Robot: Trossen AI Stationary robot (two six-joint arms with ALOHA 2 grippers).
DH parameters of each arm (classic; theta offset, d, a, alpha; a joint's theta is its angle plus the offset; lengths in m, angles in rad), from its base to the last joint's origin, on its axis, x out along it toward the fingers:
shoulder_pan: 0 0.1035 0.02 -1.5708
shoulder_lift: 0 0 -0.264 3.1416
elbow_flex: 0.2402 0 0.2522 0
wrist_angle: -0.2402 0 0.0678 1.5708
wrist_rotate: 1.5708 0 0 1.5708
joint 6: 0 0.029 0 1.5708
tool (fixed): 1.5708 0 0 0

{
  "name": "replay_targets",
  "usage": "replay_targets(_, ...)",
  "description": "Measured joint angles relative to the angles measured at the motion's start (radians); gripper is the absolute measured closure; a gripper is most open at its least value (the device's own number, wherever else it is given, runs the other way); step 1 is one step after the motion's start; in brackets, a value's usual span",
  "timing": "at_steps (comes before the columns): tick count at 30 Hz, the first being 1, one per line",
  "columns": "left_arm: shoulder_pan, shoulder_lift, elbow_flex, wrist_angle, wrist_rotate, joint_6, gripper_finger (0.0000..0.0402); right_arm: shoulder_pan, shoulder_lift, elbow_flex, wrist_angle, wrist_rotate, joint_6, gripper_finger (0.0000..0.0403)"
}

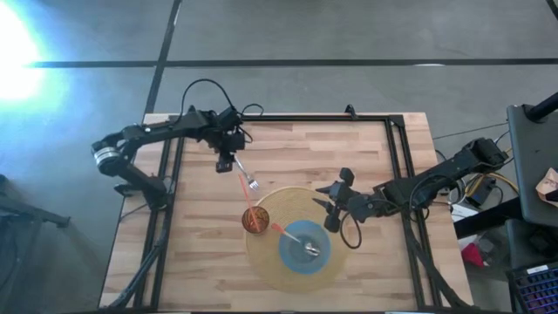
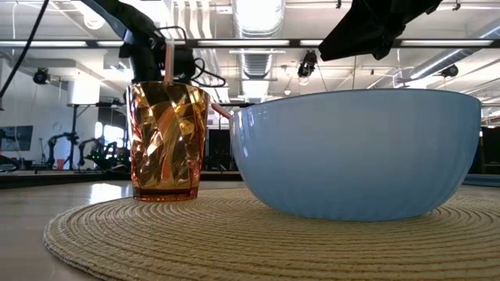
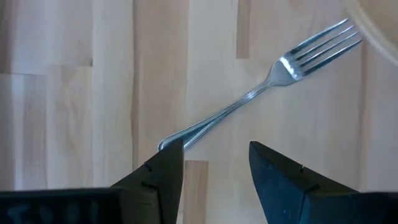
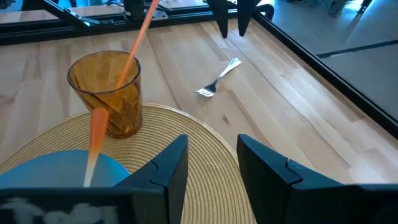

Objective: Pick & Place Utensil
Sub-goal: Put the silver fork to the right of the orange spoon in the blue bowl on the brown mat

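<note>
A silver fork (image 3: 249,99) lies flat on the wooden table, beside the woven placemat (image 1: 292,205); it also shows in the high view (image 1: 248,182) and the right wrist view (image 4: 217,78). My left gripper (image 3: 214,155) is open and hovers over the fork's handle end (image 3: 165,145), apart from it, as the right wrist view shows (image 4: 231,25). My right gripper (image 4: 211,155) is open and empty above the placemat's right edge (image 1: 330,207).
On the placemat stand an amber cup (image 4: 109,93) with an orange straw (image 4: 140,31) and a blue bowl (image 2: 355,152) holding an orange-handled spoon (image 1: 292,237). Black frame rails (image 1: 397,166) run along the table's sides and far edge.
</note>
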Motion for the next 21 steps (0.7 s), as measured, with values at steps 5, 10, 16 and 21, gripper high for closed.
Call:
replay_targets(5, 0.0, 0.001, -0.083, 0.09, 0.002, 0.073, 0.0227, 0.0, 0.0, 0.0, 0.003, 0.0, 0.0, 0.0275)
replay_targets(10, 0.0, 0.001, -0.148, 0.178, 0.008, 0.092, 0.0227, -0.001, 0.0, 0.0, 0.005, 0.0, 0.0, 0.0269)
replay_targets(16, 0.0, 0.001, -0.211, 0.275, 0.034, 0.128, 0.0227, -0.001, 0.0, 0.0, 0.008, 0.0, 0.0, 0.0268)
replay_targets(21, -0.001, 0.001, -0.246, 0.351, 0.072, 0.138, 0.0227, -0.001, 0.0, 0.0, 0.008, 0.0, 0.0, 0.0275)
